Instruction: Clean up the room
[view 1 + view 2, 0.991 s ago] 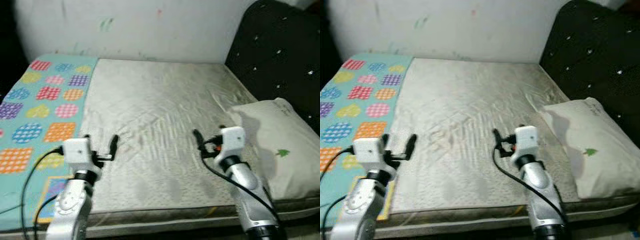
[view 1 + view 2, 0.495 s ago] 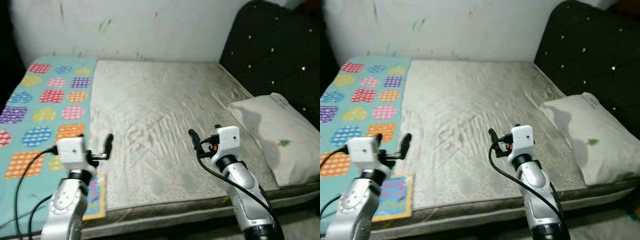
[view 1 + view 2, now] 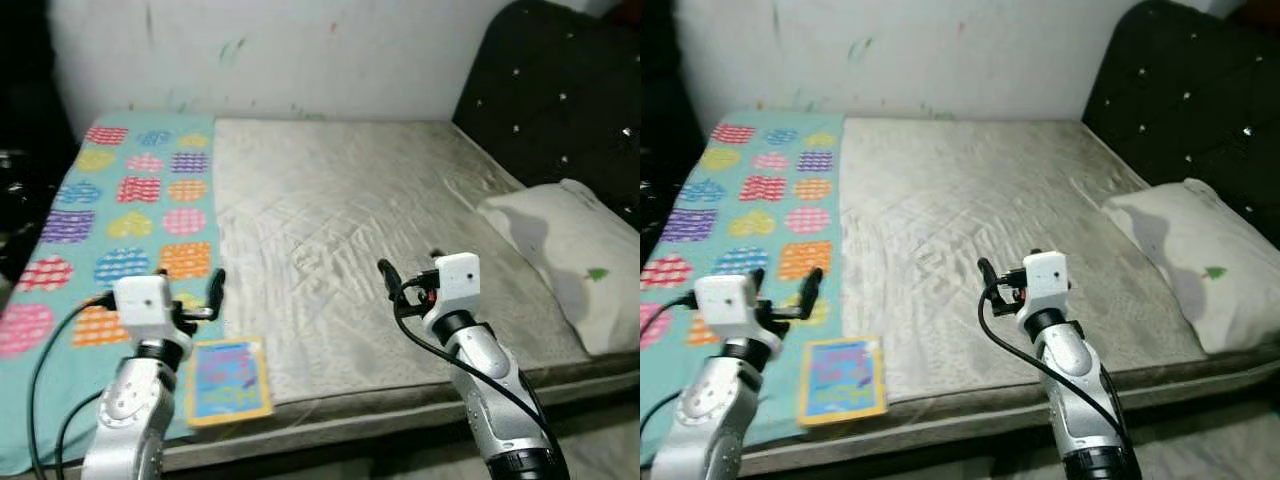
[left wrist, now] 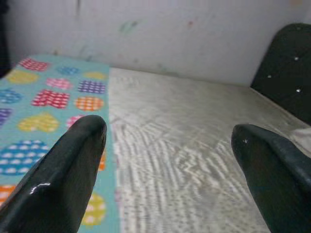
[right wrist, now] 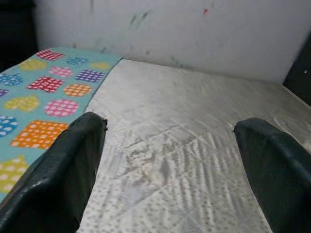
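A colourful children's book (image 3: 228, 378) lies flat at the front edge of the bed, where the teal blanket (image 3: 130, 210) with bright hearts meets the bare grey mattress (image 3: 370, 200). My left gripper (image 3: 190, 298) hovers open just behind and left of the book, with nothing between its fingers (image 4: 63, 174). Over the mattress's front middle, my right gripper (image 3: 410, 275) is held open and empty, its fingers (image 5: 63, 170) spread wide. A white pillow (image 3: 570, 260) with a small green mark rests at the bed's right end.
A black tufted headboard (image 3: 560, 90) rises on the right. A scribbled white wall (image 3: 300, 50) runs along the far side of the bed. Dark clutter (image 3: 20, 190) stands off the bed's left side. The bed's front edge (image 3: 400, 410) is just below my arms.
The whole view has swung to the left, bringing more of the teal blanket and the book into sight. Both arms hold the same raised pose, grippers still open.
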Tool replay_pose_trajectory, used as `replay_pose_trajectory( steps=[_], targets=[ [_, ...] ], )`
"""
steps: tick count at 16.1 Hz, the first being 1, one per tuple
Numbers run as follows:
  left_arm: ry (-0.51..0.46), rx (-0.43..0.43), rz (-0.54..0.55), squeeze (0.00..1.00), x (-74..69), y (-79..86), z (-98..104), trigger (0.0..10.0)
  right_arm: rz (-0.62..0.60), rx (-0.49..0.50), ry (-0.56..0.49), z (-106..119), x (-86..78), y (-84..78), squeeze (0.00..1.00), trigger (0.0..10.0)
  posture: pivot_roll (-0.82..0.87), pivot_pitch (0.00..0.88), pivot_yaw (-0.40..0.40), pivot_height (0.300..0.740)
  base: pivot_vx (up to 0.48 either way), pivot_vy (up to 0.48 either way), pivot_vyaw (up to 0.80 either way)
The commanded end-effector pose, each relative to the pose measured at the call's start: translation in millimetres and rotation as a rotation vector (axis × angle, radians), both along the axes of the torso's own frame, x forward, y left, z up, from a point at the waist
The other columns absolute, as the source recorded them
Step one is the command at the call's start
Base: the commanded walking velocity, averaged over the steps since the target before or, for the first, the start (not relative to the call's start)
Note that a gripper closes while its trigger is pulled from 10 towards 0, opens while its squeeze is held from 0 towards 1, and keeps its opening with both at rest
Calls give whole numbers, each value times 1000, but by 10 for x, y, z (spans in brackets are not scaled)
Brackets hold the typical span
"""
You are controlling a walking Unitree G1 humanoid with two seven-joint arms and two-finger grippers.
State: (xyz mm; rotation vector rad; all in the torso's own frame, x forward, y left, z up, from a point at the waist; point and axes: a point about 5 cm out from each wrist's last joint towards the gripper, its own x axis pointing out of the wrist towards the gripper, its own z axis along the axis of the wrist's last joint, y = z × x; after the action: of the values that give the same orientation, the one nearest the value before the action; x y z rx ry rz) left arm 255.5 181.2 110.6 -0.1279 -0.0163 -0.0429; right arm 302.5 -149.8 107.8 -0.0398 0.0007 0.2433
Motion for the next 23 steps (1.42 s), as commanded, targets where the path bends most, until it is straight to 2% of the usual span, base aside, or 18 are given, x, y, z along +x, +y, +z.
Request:
replay_pose_trajectory(
  steps=[1, 8, 13, 20, 23],
  targets=[
    [-3, -2, -28, 0, 11, -100, 6, 10000, -22, -12, 3, 5, -3, -95, 0, 10000, -22, 3, -63, 740, 0, 0, 0],
    [-1, -6, -28, 0, 3, -105, -1, 10000, 3, -29, -3, 4, -18, -66, 0, 10000, -22, 0, -63, 740, 0, 0, 0],
    [3, -7, -30, 0, 3, -106, -6, 10000, 6, -40, -3, -1, -21, -62, 0, 10000, -24, 0, -63, 740, 0, 0, 724],
    [3, -16, -29, 0, 4, -102, 12, 10000, 0, -38, 9, -9, -28, -75, 0, 10000, -38, 29, -67, 740, 0, 0, 0],
    [11, -28, -23, 0, 6, -97, 3, 10000, -3, -38, 11, -7, -27, -84, 0, 10000, -39, 35, -66, 740, 0, 355, 0]
  ],
)
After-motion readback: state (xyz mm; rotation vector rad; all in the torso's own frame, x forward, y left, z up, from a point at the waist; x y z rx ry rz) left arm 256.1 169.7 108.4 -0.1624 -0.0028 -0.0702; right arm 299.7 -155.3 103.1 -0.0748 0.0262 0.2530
